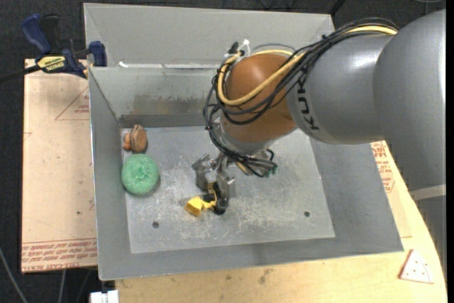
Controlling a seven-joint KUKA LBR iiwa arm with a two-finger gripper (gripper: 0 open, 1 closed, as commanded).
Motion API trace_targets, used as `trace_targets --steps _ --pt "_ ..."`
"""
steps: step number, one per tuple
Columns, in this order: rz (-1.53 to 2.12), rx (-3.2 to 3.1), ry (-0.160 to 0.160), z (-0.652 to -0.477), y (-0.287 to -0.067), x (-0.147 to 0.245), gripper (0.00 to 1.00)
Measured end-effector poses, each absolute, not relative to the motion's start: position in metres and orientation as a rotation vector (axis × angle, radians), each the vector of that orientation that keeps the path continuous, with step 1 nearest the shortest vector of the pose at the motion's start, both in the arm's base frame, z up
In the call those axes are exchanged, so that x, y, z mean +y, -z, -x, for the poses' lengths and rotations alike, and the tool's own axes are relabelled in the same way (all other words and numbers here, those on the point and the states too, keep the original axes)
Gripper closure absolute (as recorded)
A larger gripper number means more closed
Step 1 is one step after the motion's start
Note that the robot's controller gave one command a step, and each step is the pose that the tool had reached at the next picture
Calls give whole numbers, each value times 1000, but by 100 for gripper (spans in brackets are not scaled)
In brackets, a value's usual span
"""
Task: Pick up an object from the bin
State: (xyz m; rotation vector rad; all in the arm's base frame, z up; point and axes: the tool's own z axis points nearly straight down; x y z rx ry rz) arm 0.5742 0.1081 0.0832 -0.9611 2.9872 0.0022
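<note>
Hanging below the orange wrist cover (pixel 259 99), the gripper (pixel 218 202) sits low over the floor of the grey bin (pixel 298 216). Its dark tip is just beside the small yellow thing (pixel 196 206), at that thing's right end and perhaps touching it. Whether the gripper is spread or closed I cannot tell, because its parts merge into one dark clump from this angle. The small yellow thing lies flat on the bin floor, not lifted. Black and yellow cables (pixel 228 85) loop round the cover, up and to the right of the small yellow thing. A round green ball (pixel 140 174) rests well apart from the small yellow thing, up and to its left. Farther off the same way lies a little brown and pink thing (pixel 135 139), just beyond the green ball
</note>
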Motion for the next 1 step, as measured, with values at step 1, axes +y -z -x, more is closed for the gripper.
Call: trace_targets --steps 1 --pt "961 2987 -2 -574 -83 108 100"
